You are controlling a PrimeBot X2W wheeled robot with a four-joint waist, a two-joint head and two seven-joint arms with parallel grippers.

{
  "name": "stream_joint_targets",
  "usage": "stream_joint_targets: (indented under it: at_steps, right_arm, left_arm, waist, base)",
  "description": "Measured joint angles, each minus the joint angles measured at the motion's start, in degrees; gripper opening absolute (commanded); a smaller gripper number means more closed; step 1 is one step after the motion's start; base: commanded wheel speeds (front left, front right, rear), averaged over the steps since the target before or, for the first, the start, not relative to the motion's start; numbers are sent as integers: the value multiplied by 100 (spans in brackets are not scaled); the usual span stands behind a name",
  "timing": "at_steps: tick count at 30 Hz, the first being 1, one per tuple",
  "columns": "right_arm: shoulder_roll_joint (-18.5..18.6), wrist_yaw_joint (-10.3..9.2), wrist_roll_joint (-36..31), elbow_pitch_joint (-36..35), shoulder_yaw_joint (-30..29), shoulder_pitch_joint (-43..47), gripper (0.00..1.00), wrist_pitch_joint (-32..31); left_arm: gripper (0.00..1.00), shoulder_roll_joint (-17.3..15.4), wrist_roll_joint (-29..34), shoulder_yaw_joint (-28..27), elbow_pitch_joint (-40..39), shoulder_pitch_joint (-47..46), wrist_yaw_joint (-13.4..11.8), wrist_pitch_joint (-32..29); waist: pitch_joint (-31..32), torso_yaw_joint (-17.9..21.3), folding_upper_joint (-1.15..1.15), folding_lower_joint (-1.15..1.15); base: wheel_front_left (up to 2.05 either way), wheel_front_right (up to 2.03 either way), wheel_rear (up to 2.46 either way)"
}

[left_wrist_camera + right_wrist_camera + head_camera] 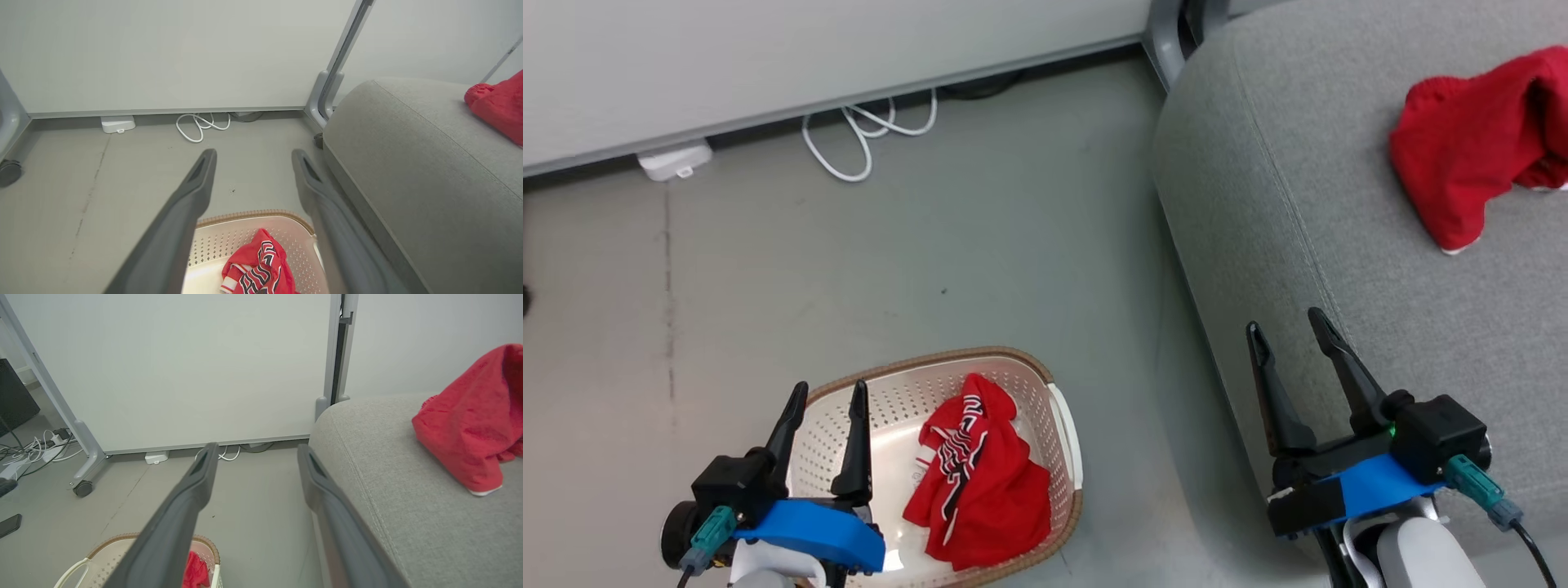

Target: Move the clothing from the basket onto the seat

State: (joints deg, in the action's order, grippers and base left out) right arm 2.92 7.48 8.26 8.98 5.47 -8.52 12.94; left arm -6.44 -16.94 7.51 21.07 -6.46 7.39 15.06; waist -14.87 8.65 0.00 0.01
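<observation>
- Seat [1298, 204]: broad light-grey woven upholstery with a rounded edge and one seam. A plain red garment [1470, 147] lies crumpled on it.
- Floor [931, 245]: smooth grey.
- Basket [947, 357]: cream perforated plastic with rounded corners and a brown woven-look rim, standing on the floor. A striped red garment [980, 482] is bunched inside.
- Left gripper [829, 392] over the basket, right gripper [1284, 320] over the seat's edge: slim dark tapered jaws spread apart, holding nothing.

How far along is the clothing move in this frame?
Done: one plain red garment lies on the sofa. In hand: nothing, since the left gripper and right gripper are both open and empty. Left: the striped red garment lies in the basket.
</observation>
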Motion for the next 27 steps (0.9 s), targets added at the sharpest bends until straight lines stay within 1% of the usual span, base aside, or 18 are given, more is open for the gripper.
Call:
stream_joint_targets:
  at_steps: [7,13,19,23,27]
  right_arm:
    - [1,0,190,-1,279,-359,100,130]
    - [2,0,303,8,490,-687,100,185]
    - [1,0,354,-58,701,-1014,100,202]
    - [1,0,420,-218,766,-1148,100,204]
    - [0,0,414,-280,882,-1249,100,205]
  left_arm:
    - [100,-192,-127,344,560,-430,0,0]
    - [100,-437,-189,856,1105,-942,0,0]
    - [100,-655,-345,1354,1617,-1563,0,1]
    - [100,-814,-338,1492,1950,-1889,0,0]
    - [100,-851,-299,1567,2174,-2109,0,0]
  waist:
    - [-724,407,0,0]
    - [-1441,692,0,1]
    - [-2149,891,0,1]
    - [-2554,994,0,1]
    - [-2872,1079,-1,1]
  base:
    - [0,0,0]
    - [0,0,0]
    - [0,0,0]
    - [0,0,0]
    - [0,0,0]
